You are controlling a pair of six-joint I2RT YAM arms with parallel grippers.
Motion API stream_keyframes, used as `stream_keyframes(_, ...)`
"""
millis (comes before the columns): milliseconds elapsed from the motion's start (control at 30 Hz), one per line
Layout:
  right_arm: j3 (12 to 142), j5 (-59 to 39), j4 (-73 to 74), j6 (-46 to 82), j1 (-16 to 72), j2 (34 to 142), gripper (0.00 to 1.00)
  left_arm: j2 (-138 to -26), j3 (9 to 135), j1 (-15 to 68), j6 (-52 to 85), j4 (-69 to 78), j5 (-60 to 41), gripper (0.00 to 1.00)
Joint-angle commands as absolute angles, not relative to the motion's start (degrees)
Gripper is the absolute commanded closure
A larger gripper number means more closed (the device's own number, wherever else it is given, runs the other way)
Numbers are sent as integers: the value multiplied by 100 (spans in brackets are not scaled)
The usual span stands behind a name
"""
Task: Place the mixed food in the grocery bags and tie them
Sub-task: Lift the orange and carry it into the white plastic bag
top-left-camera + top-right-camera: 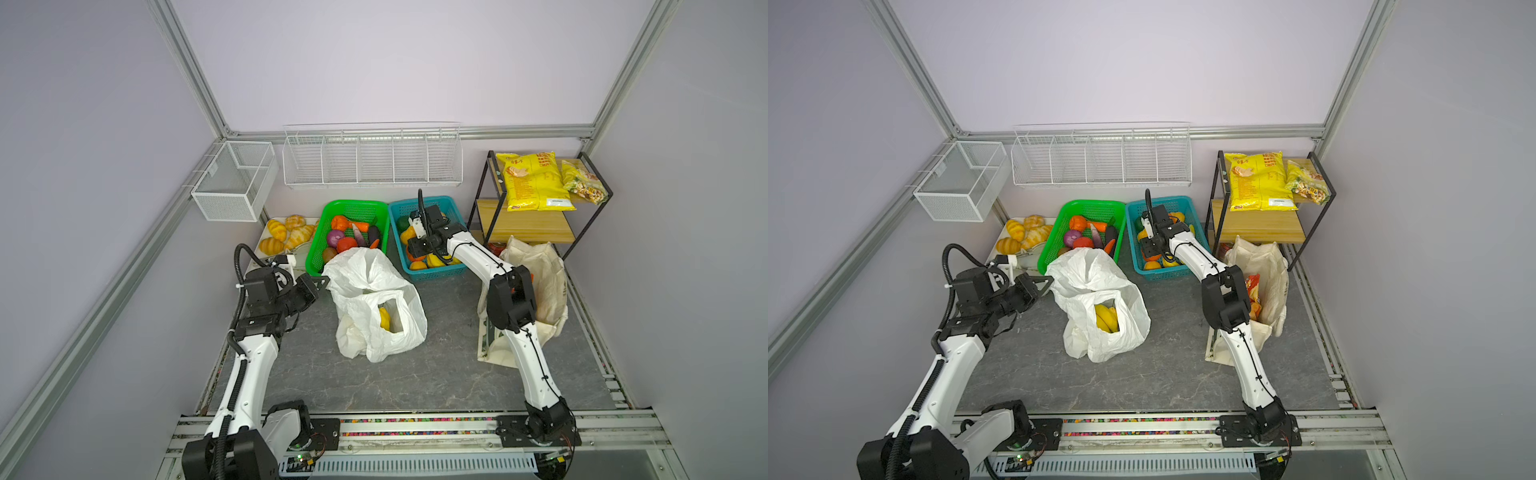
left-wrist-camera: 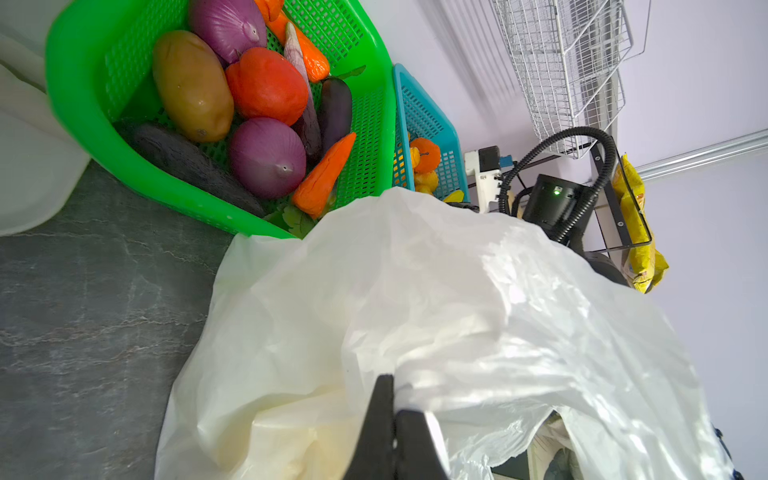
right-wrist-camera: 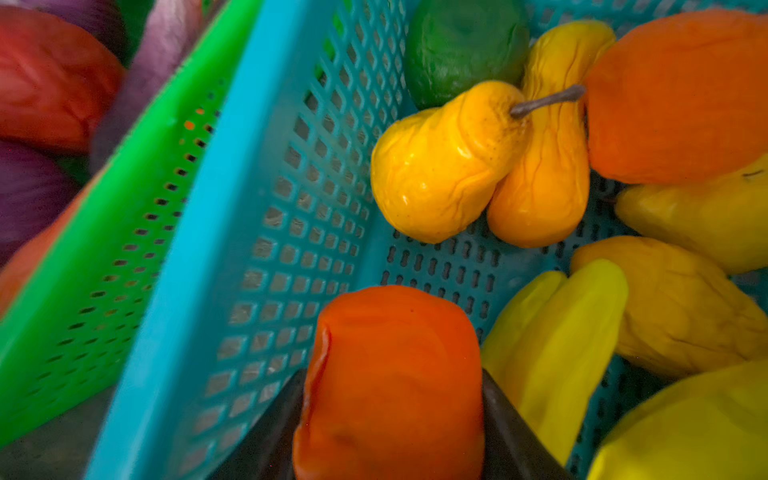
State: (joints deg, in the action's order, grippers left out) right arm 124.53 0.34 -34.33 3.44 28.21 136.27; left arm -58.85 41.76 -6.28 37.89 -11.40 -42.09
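Note:
The white plastic grocery bag [image 1: 374,299] slumps mid-table, and a yellow toy banana [image 1: 1106,318] shows through its handle hole. My left gripper [image 2: 392,399] is shut on a fold of the bag's upper edge at its left side [image 1: 322,282]. My right gripper [image 3: 392,376] reaches down into the blue basket [image 1: 440,272]. Both its fingers press the sides of a round orange toy fruit [image 3: 395,332]. Yellow, orange and green toy fruits lie around it. The cream canvas tote [image 1: 544,282] stands at the right behind the right arm, and red snack packets [image 1: 1252,289] show in its mouth.
A green basket [image 1: 316,257] of toy vegetables stands left of the blue one, touching the white bag. A tray of bread rolls [image 1: 286,235] is at the back left. A shelf [image 1: 523,226] carries a big yellow chip bag [image 1: 534,180]. Wire baskets [image 1: 372,160] hang on the back wall.

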Motion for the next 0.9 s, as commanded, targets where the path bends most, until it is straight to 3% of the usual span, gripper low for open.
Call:
stream_keyframes(0,12001,-144,-2799,406,2786,12762,67,-5898,4113,-659,3816,-1024,-4291,100)
stream_keyframes(400,8353,-703,-1385,1280,2831,9261,69,-5810,4095,-642,4122,-751,-4513,100)
stream_keyframes(600,6953,-826,-1629,1298,3356,7472,69,-5765,4096,-650,4157,-701,-4583,100)
stream_keyframes(867,5793,-1448,-1732,1326,4145,6515,69,-5728,4065,-633,4184,-608,-4634,100)
